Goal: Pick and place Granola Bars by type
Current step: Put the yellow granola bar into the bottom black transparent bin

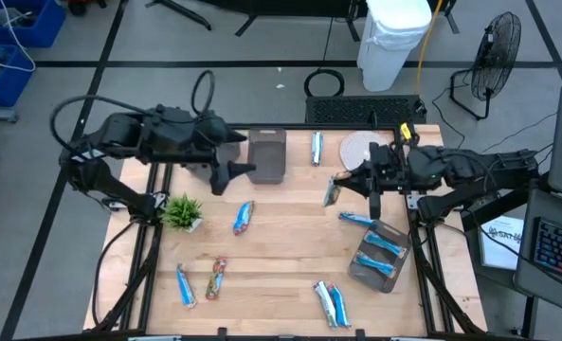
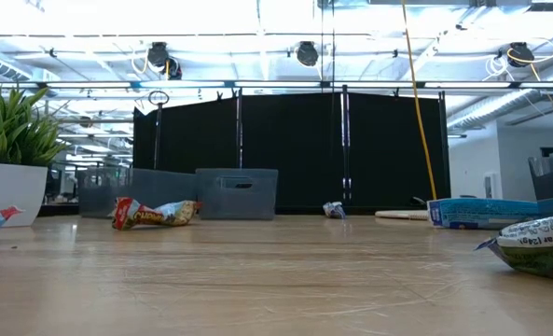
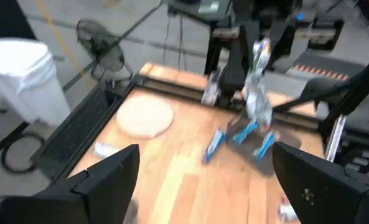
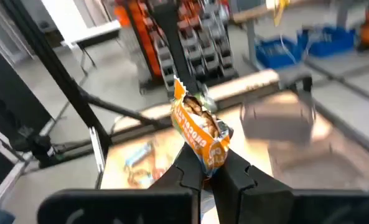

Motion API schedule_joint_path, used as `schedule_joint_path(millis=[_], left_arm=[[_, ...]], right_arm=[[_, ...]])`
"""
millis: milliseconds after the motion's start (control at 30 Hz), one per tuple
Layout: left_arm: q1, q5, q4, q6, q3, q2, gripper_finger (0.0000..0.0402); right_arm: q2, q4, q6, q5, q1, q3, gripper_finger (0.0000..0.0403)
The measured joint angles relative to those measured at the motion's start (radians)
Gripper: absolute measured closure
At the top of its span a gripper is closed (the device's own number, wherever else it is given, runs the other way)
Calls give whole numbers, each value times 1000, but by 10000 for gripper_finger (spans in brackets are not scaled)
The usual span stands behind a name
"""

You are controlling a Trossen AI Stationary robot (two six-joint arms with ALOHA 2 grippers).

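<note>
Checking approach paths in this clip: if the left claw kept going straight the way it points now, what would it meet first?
Probably the round, pale wooden disc lying flat on the table, judging by the wrist view. The open left claw looks across bare wooden tabletop towards it. Depth is unclear; it might touch the tabletop first.

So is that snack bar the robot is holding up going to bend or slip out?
Probably a bit floppy: the granola bar is pinched at one end by the right gripper and its wrapper looks crinkled. It seems light, since it stands up from that small pinch. The shiny wrapper could be slippery, so it might slide.
</note>
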Motion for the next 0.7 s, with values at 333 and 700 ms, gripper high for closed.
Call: schedule_joint_path(millis=[333, 700], left_arm=[[0, -8, -145, -37, -1, -52, 34], [0, -3, -240, -57, -1, -77, 34]], right_arm=[[27, -333, 251, -29, 6, 85, 397], [108, -632, 353, -188, 6, 168, 400]])
